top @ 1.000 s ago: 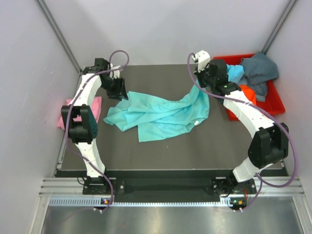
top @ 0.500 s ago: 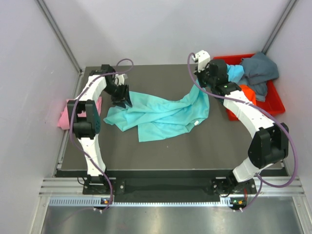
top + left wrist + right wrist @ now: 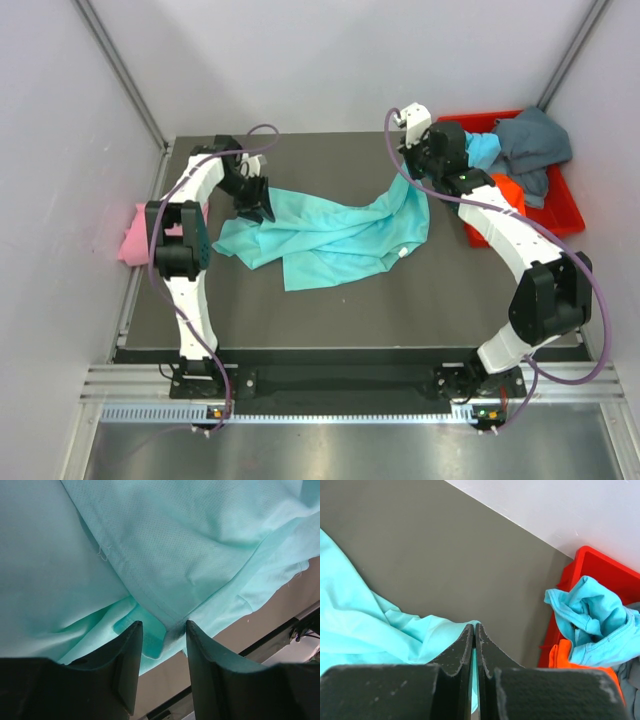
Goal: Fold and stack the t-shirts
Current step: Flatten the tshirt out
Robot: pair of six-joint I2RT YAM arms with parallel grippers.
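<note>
The left gripper [image 3: 162, 630], jaws apart, sits on the near end of the crumpled teal cloth t-shirt [image 3: 330, 235], with a hem fold just ahead between its fingertips. The shirt stretches rightward, lengthwise, to the right gripper [image 3: 474, 626], which is pinched closed on the opposite end.

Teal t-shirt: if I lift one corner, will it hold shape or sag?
Probably sags: the teal t-shirt hangs in loose folds from the right claw pinching its edge. Likely light, since that thin pinch holds the corner up. Pushed, it would probably bunch; wrinkles gather at the left claw.
</note>
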